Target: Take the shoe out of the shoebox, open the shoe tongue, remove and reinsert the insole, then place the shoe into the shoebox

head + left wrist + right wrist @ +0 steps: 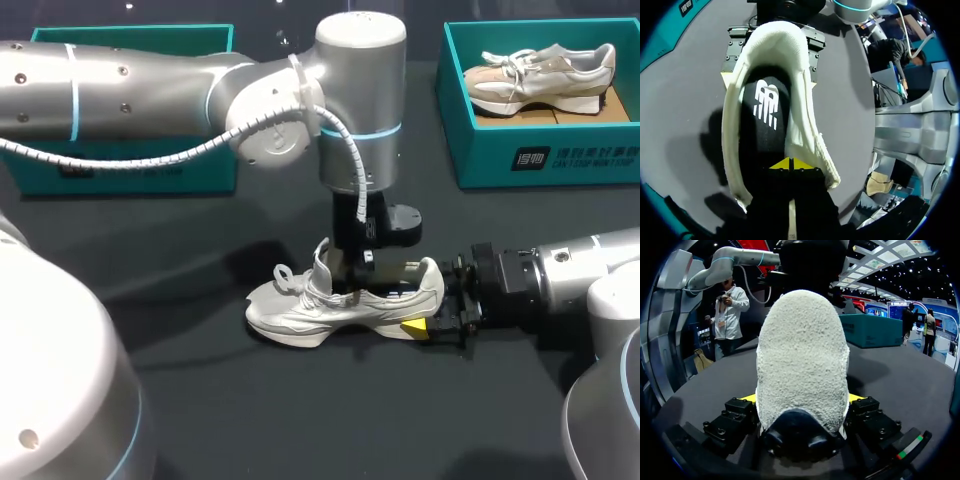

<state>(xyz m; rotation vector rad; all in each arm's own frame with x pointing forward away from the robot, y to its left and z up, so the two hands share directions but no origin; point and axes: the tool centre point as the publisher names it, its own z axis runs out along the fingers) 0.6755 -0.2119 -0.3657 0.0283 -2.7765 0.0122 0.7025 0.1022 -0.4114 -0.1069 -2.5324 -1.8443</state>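
Dark table [200, 400]: shoe [300, 310] clamped at heel between right gripper [802, 402] fingers. Left gripper [790, 164] tips pinched together inside shoe, insole [765, 110] just ahead; catch unclear. Best: hold heel firm, peel insole slowly upward.

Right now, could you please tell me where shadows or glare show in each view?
Head view: glare streaks the left arm, and a soft shadow lies on the table beside the shoe. Left wrist view: a dark shadow falls on the table alongside the shoe. Right wrist view: the heel is evenly lit, no glare.
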